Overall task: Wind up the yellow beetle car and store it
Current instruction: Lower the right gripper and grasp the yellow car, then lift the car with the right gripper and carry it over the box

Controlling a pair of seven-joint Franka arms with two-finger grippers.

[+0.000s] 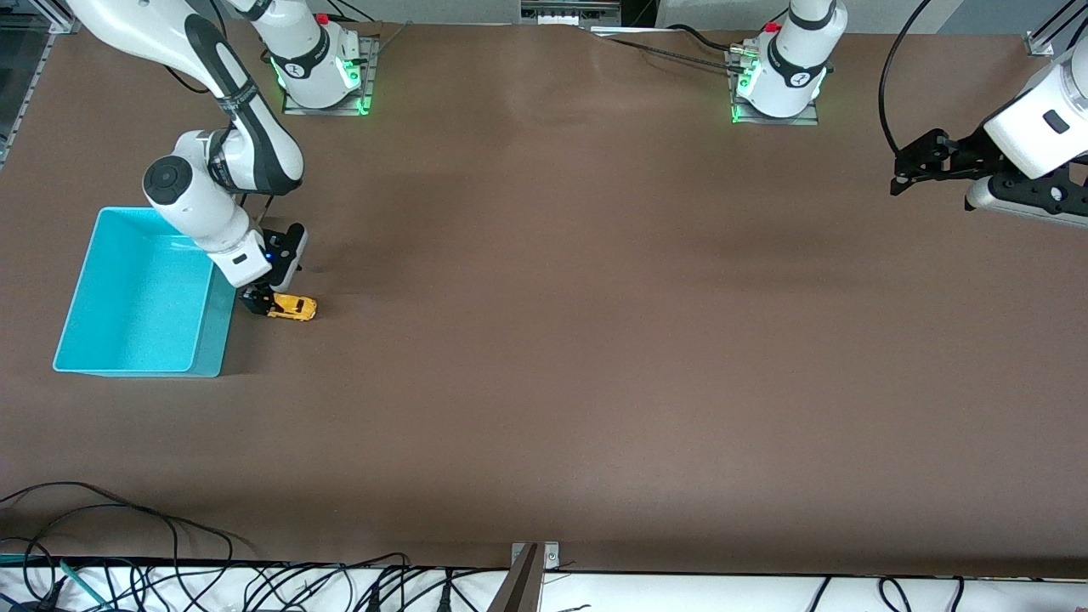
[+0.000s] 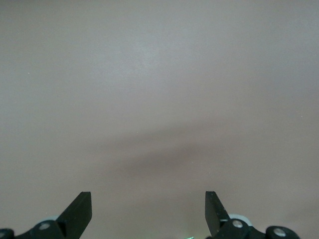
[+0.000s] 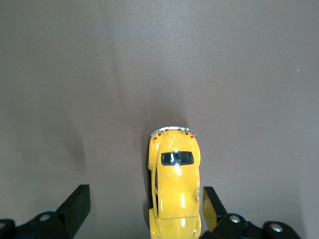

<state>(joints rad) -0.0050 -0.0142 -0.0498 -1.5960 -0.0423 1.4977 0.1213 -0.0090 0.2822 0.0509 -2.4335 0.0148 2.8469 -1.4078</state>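
Even overhead light, soft shadows on the brown table [image 1: 544, 340]; glare glints off the yellow beetle car [image 3: 175, 194], wrist views slightly hazy.

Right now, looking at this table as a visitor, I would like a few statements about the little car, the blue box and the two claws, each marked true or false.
1. The yellow beetle car sits on the table beside the turquoise bin. True.
2. The car is already inside the bin. False: it is outside, on the table next to the bin's wall.
3. The right gripper is down at the car with its fingers open, the car between them. True.
4. The left gripper is holding the car. False: it waits open and empty at the left arm's end of the table.
5. The bin holds several toys. False: nothing shows in it.
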